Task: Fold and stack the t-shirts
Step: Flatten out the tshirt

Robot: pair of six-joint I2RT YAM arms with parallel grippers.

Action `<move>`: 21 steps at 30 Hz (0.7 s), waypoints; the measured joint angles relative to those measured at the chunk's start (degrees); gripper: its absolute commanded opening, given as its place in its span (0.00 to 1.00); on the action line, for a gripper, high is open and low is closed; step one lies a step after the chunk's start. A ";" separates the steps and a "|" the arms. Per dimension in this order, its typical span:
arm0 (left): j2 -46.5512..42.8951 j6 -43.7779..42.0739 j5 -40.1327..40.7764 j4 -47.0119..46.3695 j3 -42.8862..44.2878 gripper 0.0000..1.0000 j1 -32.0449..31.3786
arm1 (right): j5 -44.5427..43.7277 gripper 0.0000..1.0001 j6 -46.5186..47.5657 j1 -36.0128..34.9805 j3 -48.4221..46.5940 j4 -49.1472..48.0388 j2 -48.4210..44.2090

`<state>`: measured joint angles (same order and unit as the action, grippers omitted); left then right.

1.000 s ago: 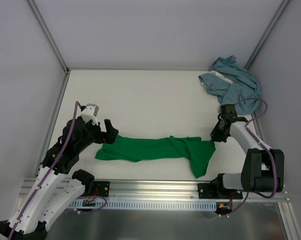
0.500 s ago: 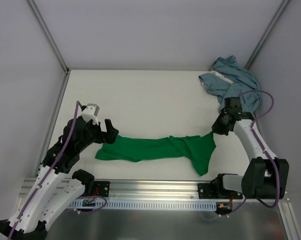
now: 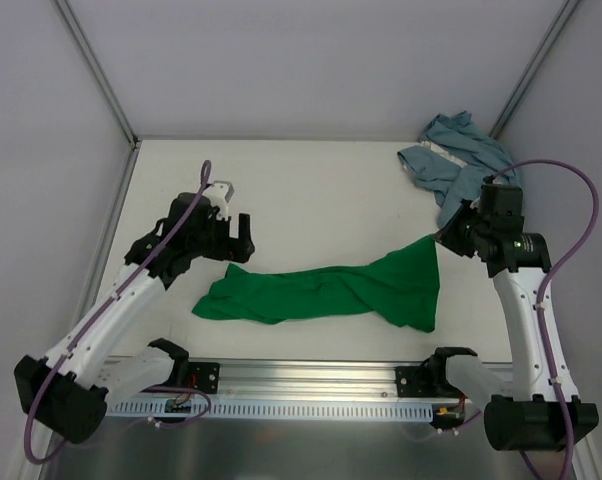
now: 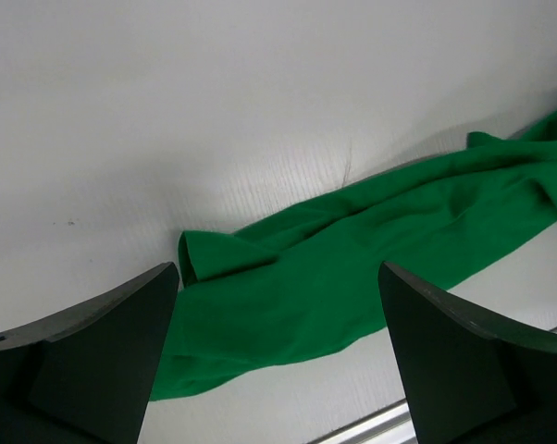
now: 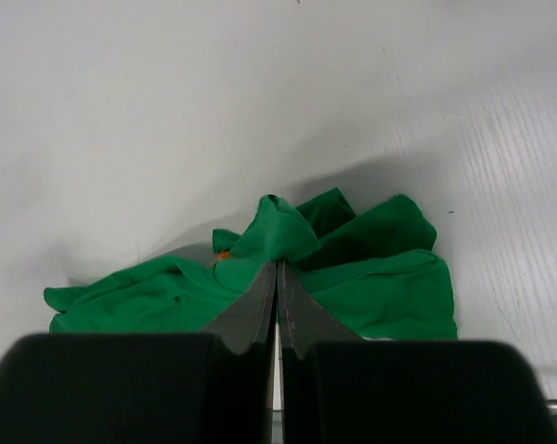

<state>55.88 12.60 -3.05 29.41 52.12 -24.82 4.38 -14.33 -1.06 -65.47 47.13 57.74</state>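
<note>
The bright green t-shirt [image 3: 321, 292] lies stretched in a bunched strip across the near middle of the table. My right gripper [image 3: 443, 238] is shut on its right corner and holds that corner lifted; in the right wrist view the cloth [image 5: 278, 236] sticks out from between the closed fingers. My left gripper [image 3: 239, 240] is open and empty, raised just above and behind the shirt's left end [image 4: 260, 296]. The blue-grey t-shirt [image 3: 461, 160] lies crumpled in the far right corner, untouched.
White walls with metal posts [image 3: 96, 70] close in the table on three sides. A metal rail [image 3: 311, 385] runs along the near edge between the arm bases. My right arm's purple cable [image 3: 571, 220] loops above the blue-grey shirt.
My right gripper has risen and moved back and right, lifting the green shirt's corner and spreading its right end. My left gripper has come down slightly and moved back and right, off the shirt's left end.
</note>
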 measured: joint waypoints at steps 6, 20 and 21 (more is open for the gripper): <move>16.44 -2.78 -2.45 1.79 7.72 0.84 1.05 | 1.05 0.01 0.17 0.00 0.63 2.21 -3.56; 21.03 -3.69 -11.58 7.06 1.99 0.82 12.57 | 1.20 0.01 1.29 0.00 2.49 3.69 -6.49; 21.05 -3.69 -12.57 6.93 1.49 0.81 12.57 | 1.27 0.01 1.29 0.00 2.64 3.74 -6.51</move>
<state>76.93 8.91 -15.62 36.34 53.60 -12.25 5.65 -13.04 -1.06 -62.83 50.87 51.22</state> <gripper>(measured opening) 0.830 0.011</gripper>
